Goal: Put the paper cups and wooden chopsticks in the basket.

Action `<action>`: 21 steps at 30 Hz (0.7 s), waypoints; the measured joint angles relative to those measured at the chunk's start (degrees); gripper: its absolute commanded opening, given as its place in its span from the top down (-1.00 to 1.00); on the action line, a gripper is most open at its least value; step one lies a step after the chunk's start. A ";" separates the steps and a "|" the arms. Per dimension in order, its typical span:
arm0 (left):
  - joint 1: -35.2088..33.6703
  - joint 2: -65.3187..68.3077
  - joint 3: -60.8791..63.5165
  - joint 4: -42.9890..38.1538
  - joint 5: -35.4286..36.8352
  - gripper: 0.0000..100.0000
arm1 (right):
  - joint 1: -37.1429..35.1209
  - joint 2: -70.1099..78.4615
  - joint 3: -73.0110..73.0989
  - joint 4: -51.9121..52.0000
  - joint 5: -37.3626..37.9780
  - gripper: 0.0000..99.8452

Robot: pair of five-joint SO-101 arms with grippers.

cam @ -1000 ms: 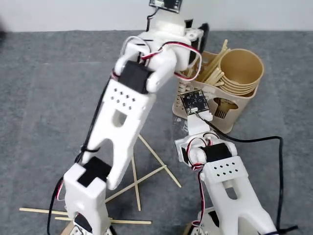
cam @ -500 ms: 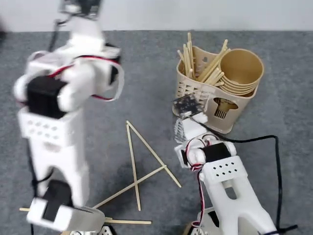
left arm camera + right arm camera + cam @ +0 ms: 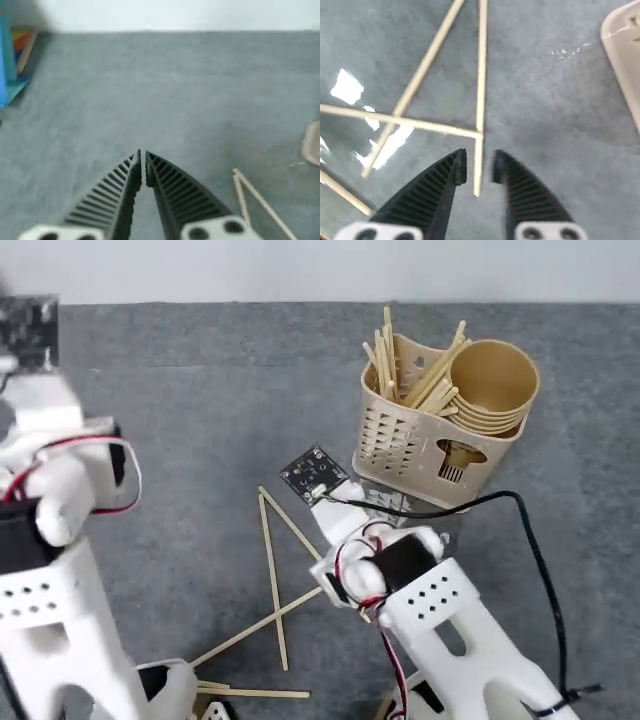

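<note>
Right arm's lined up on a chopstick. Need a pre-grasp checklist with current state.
1. Right gripper open: ok.
2. Chopstick end between its jaws: not yet, it lies on the carpet below them.
3. Grasp spot free of other sticks: not ok, a second chopstick meets it just past the fingertips.
4. Left gripper out of the way: ok, shut over bare carpet.
5. Basket upright, cups inside: ok.
6. Right gripper's height above the carpet: cannot tell.

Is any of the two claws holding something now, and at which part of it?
Nothing is held. The left claw is shut and empty; the right claw is open, one chopstick end lying on the carpet below its jaws.
</note>
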 measured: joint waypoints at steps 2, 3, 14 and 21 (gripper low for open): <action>-2.02 -3.34 7.91 -3.43 0.00 0.97 | -1.32 0.00 0.00 -1.67 -2.37 0.56; -2.99 -5.01 11.96 -5.10 0.00 0.97 | -2.29 0.00 0.00 -2.46 -3.25 0.56; -9.76 -21.63 47.47 -20.92 0.09 0.97 | -8.62 12.48 -6.68 -7.47 -10.81 0.43; -9.76 -31.12 59.16 -25.93 0.09 0.97 | -10.55 31.47 -16.97 -7.91 -14.24 0.34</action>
